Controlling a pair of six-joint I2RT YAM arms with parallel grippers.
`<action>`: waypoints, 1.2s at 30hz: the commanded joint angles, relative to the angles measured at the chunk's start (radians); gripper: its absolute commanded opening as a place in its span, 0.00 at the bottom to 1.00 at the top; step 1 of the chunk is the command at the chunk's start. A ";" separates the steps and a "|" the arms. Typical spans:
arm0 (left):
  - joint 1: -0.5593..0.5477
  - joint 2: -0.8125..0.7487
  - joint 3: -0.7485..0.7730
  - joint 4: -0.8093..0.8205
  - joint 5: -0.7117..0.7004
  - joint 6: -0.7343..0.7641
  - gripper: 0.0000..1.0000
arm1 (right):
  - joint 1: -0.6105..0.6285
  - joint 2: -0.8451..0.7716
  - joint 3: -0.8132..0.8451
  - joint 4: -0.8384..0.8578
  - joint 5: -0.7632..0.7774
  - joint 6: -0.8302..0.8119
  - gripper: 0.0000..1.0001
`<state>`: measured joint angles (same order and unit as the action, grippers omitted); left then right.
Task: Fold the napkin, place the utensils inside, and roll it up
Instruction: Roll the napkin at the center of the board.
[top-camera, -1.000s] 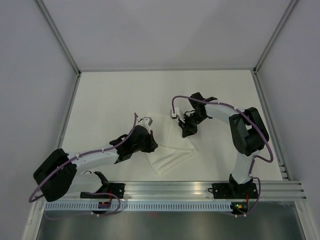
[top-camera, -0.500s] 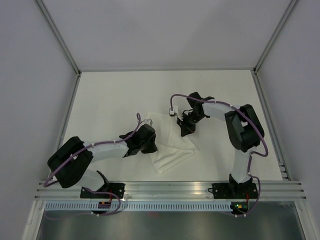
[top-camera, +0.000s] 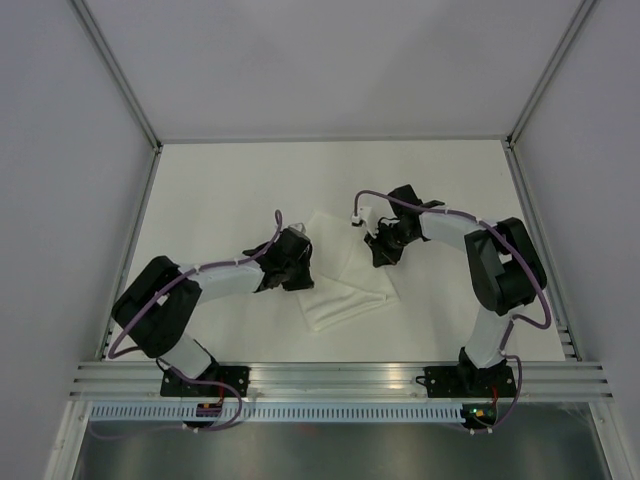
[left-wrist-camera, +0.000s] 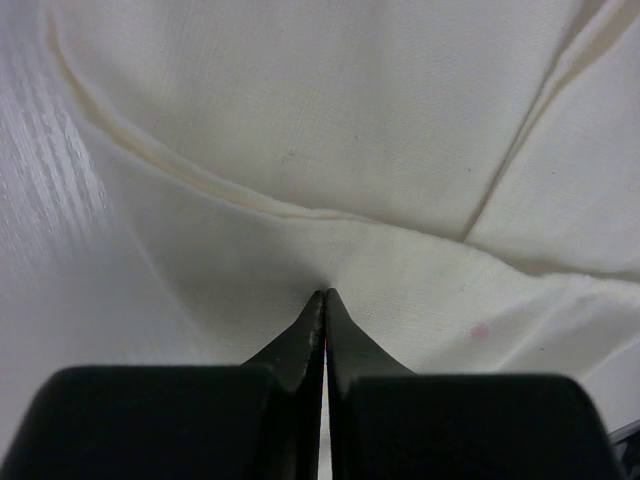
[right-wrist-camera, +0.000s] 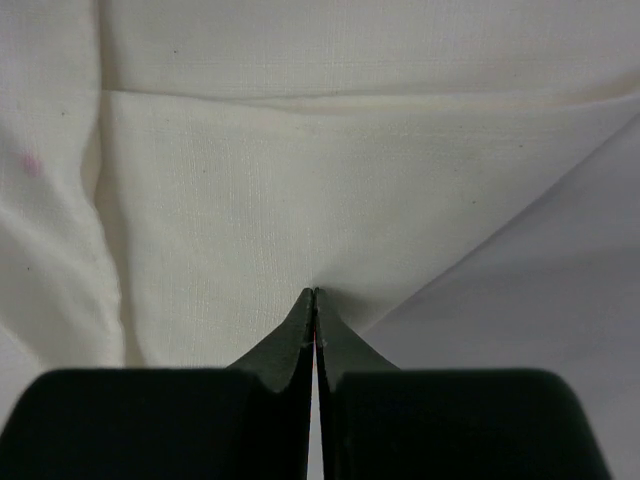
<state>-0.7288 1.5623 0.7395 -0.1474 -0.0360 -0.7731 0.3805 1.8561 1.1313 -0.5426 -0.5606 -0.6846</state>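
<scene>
White cloth napkin (top-camera: 345, 290) lies rumpled near the middle of the table (top-camera: 220, 190), a little toward the near edge. It is partly doubled over, with soft creases and one faint pink speck. My left gripper (left-wrist-camera: 325, 296) is closed, pinching the cloth at its left side. My right gripper (right-wrist-camera: 314, 293) is closed too, pinching a fold at its right side. I judge the folding under way, not finished. No utensils are in view, so placing them and rolling remain.
</scene>
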 joint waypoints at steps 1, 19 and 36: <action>0.029 0.051 0.053 -0.080 0.031 0.132 0.02 | -0.032 -0.040 -0.056 0.029 0.116 0.048 0.04; 0.031 0.053 0.218 -0.072 0.110 0.362 0.13 | -0.057 -0.264 -0.051 -0.013 -0.030 -0.093 0.39; -0.003 -0.032 0.109 0.055 0.182 -0.003 0.24 | 0.164 -0.715 -0.479 0.009 0.010 -0.507 0.56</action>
<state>-0.7052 1.4994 0.8867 -0.1402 0.0959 -0.6552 0.4938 1.2053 0.7136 -0.6167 -0.5682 -1.1393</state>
